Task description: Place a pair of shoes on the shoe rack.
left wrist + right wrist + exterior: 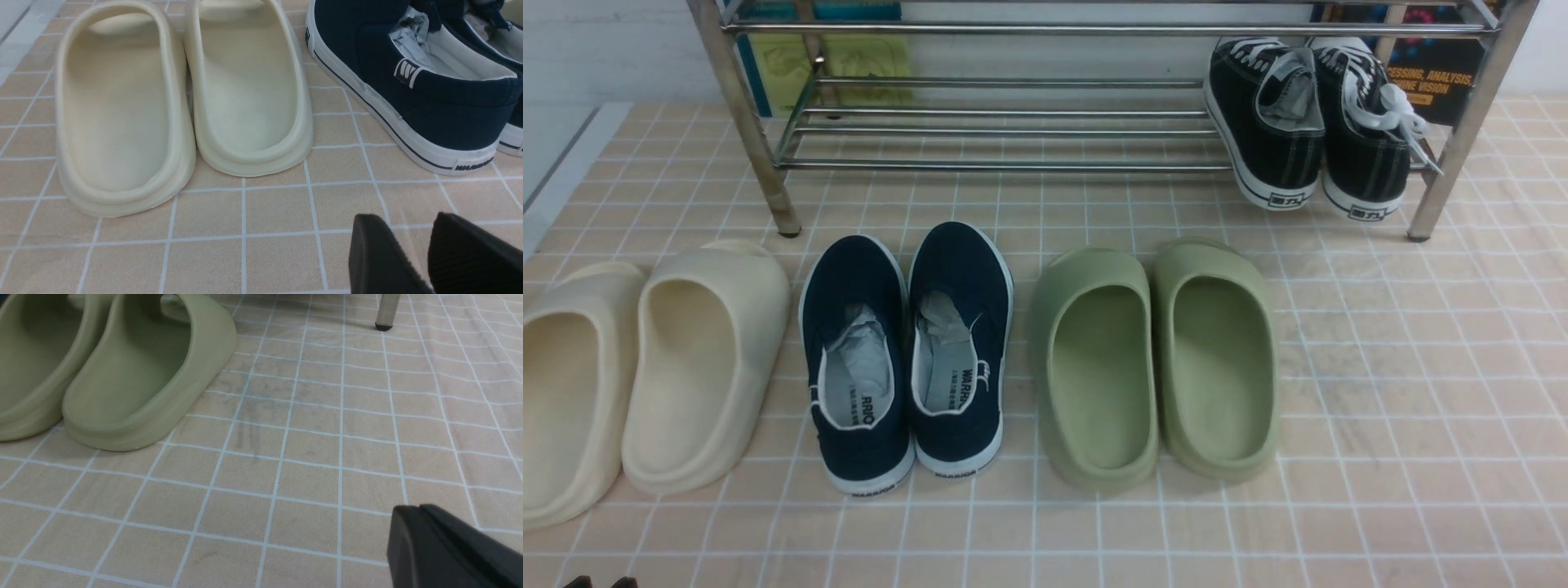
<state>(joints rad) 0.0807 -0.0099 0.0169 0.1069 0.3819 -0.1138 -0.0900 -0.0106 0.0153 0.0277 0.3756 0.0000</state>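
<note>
Sitting side by side on the lower bars of the shiny silver tube shoe rack (1013, 131), at its right end, the two black canvas lace-up sneakers with white soles (1307, 122) point their heels toward the camera and overhang the front bar slightly. On the beige checked bench (1405, 392) in front of the rack stand three other pairs in a row: cream foam slippers (645, 367) at the left, navy slip-on shoes with white trim (907, 351) in the middle, and green foam slippers (1152, 359) to their right. The left pincer (425, 253) hovers low over the bench near the cream slippers and the navy heel, its black fingers slightly apart and holding nothing. The right pincer (445, 547) hangs over bare bench beside the green slippers, its fingers pressed together, empty.
</note>
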